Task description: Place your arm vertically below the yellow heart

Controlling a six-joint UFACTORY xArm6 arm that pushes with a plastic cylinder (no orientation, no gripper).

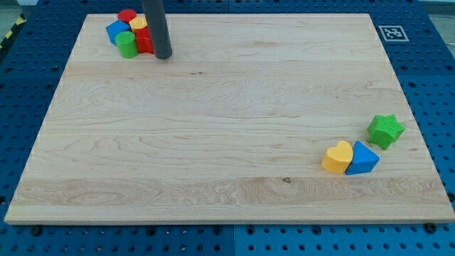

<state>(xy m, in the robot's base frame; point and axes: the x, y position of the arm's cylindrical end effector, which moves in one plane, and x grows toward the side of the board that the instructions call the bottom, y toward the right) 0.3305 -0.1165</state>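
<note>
You have a pale wooden worktop [227,142] on a blue pegboard; the yellow heart [338,157] sits near right, touching a blue triangular block [363,159], a green star [385,130] just beyond. My tip [164,55], a plain rod with no end effector to open or close, stands far left, touching a red block [144,40] in a cluster with a green cylinder [127,45].

My rod [158,28] looks dark, smooth and matt down to my tip [164,56]. The board [227,121] is pale, fine-grained wood with a soft sheen. The yellow heart [337,157] and green star [385,131] look like smooth, matt painted blocks.
</note>
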